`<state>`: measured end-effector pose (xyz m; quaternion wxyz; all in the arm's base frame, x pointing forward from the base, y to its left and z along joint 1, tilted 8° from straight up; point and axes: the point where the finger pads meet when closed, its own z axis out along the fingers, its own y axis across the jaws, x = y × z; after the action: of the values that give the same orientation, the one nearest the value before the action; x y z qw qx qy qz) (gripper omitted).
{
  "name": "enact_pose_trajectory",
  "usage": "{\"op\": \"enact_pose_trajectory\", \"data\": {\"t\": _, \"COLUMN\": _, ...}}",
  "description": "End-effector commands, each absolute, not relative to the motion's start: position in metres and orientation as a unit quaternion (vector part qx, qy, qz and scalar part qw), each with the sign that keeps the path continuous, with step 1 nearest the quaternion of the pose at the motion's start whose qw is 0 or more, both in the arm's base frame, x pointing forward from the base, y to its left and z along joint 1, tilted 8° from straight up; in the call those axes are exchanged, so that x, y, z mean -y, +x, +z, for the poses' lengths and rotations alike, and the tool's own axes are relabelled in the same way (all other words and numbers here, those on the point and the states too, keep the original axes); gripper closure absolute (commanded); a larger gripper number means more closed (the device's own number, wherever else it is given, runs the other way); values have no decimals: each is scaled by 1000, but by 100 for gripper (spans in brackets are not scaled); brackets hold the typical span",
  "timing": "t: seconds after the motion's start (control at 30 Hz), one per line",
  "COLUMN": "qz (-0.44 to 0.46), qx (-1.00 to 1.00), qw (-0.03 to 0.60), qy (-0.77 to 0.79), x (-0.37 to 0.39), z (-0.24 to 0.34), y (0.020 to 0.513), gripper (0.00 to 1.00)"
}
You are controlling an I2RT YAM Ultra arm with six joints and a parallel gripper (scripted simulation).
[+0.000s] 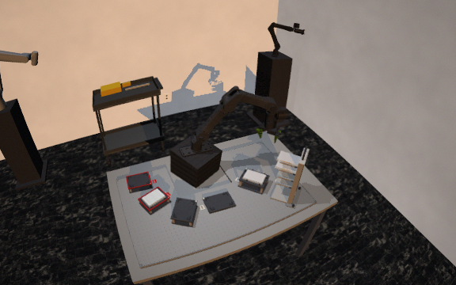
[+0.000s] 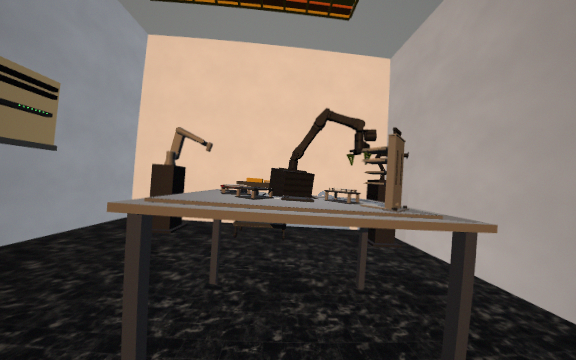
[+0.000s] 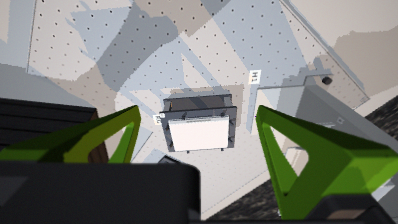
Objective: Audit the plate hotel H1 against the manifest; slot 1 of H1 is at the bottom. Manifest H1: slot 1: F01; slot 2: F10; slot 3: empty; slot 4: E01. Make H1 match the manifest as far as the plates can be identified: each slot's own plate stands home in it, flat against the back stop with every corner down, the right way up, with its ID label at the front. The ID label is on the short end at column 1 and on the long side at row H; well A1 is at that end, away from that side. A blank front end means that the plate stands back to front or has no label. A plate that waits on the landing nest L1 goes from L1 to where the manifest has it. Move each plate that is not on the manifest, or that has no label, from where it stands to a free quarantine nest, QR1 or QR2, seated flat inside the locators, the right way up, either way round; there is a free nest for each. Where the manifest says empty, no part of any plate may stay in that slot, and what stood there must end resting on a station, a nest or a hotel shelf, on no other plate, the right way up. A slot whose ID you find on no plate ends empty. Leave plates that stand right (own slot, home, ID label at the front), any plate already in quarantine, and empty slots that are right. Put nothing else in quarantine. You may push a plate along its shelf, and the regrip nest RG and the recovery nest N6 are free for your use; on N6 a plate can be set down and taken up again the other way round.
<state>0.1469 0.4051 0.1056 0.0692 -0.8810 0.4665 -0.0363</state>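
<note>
The plate hotel H1 [image 1: 291, 176] stands at the table's right side, also in the exterior view [image 2: 396, 170]. A white plate [image 1: 286, 157] lies on its top shelf. The lower shelves are too small to read, but the H1 label is legible in the wrist view. A white plate [image 1: 254, 176] sits on a dark nest [image 1: 253, 184] just left of the hotel. In the wrist view this plate [image 3: 199, 133] lies far below, between my fingers. My gripper [image 1: 267, 134] is open and empty, high above the table's far right edge, and also shows in the exterior view [image 2: 358, 158] and the wrist view [image 3: 198, 114].
Two red-edged quarantine nests stand at the left: one empty [image 1: 138, 180], one holding a white plate [image 1: 154, 198]. A dark raised nest [image 1: 184, 210] and a flat dark pad [image 1: 218, 201] lie at the front. The arm's base block [image 1: 195, 163] stands mid-table.
</note>
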Motion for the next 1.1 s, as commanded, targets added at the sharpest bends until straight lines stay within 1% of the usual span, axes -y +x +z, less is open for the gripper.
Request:
{"op": "enact_pose_trajectory", "data": {"t": 0.0, "qz": -40, "qx": -435, "qw": 58, "qy": -898, "x": -400, "z": 118, "y": 144, "gripper": 0}}
{"op": "enact_pose_trajectory", "data": {"t": 0.3, "qz": -40, "qx": -435, "qw": 58, "qy": -898, "x": -400, "z": 115, "y": 144, "gripper": 0}}
{"op": "enact_pose_trajectory", "data": {"t": 1.07, "qz": -40, "qx": -435, "qw": 58, "qy": -898, "x": -405, "z": 45, "y": 153, "gripper": 0}}
